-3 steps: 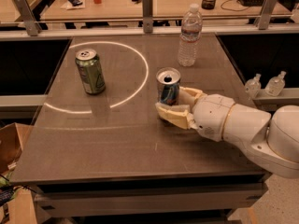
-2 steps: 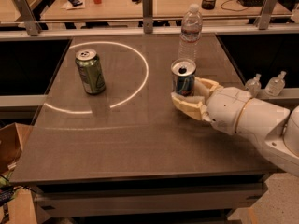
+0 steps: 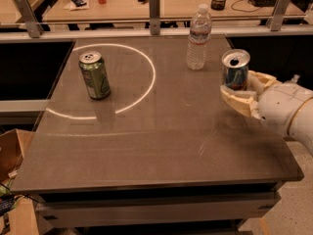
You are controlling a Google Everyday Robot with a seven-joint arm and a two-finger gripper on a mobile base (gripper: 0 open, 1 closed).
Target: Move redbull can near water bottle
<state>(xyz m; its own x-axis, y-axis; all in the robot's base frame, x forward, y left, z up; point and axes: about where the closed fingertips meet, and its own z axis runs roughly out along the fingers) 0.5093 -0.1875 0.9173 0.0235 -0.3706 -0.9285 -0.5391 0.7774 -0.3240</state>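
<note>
The redbull can (image 3: pixel 235 70), slim, blue and silver with an open silver top, stands upright between the cream fingers (image 3: pixel 236 100) of my gripper (image 3: pixel 240 89) at the table's right side. The gripper is shut on the can, and its white arm comes in from the right edge. The water bottle (image 3: pixel 198 38), clear and ribbed with a white cap, stands at the back of the table, up and to the left of the can, a short gap away.
A wider green can (image 3: pixel 95 75) stands at the left, inside a bright ring of light on the dark table (image 3: pixel 146 146). A metal rail with posts (image 3: pixel 154 12) runs behind the table. A cardboard box (image 3: pixel 11 153) sits at lower left.
The gripper has carried the redbull can to the right and farther back, from the table's middle toward its right edge, nearer the water bottle's level.
</note>
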